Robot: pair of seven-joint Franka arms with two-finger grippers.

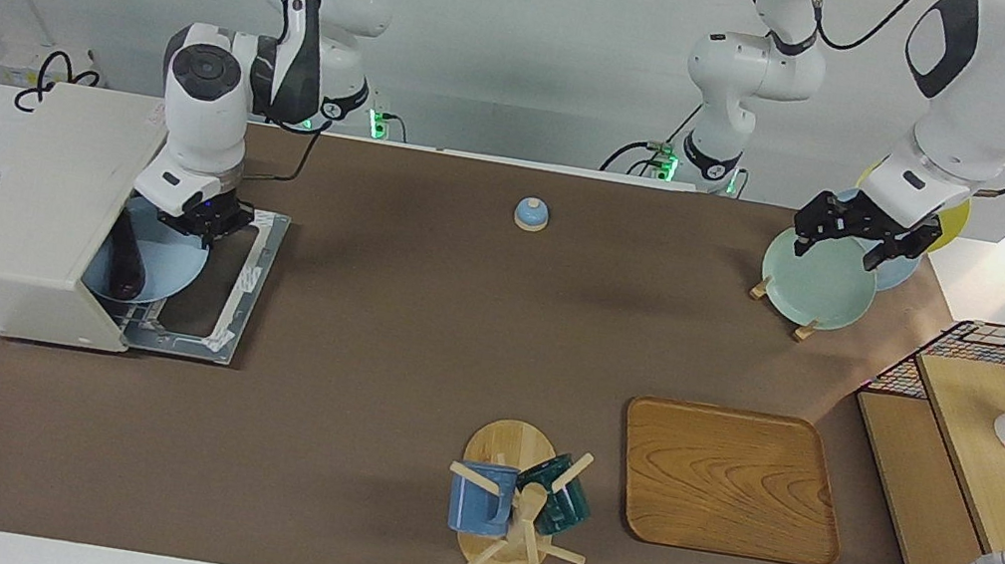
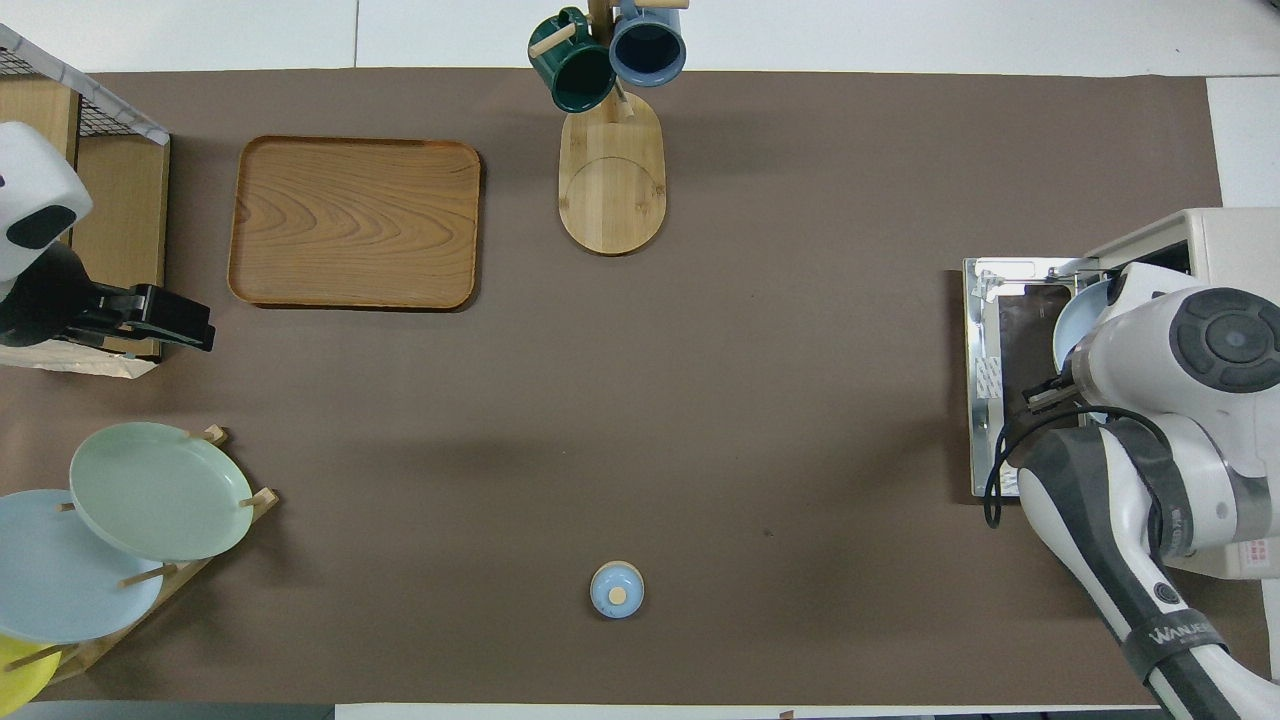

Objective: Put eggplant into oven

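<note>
**Eggplant partway through the oven mouth, plate not yet let go**

At the right arm's end of the table stands the oven (image 1: 35, 208), its drop-down door (image 1: 224, 288) lying open and flat on the brown mat. A light blue plate (image 1: 162, 264) sits in the mouth of the oven, partly under the oven's top edge and partly out over the door, and the eggplant (image 1: 125, 258) lies on the half of the plate that is deepest inside. The right gripper (image 1: 200, 219) is down at the plate's rim on the side nearer the robots, its fingers pinched narrow on that rim (the overhead view hides the contact under the wrist, so the hold is read from the facing view alone).

So the carrying looks largely done: the eggplant is at the oven and mostly within it. What seems left is to push the plate fully onto the rack, release it and draw the arm clear of the door.

Toward the left arm's end, the left gripper (image 1: 858, 235) waits with its jaws wide beside the wooden shelf, holding nothing.
</note>
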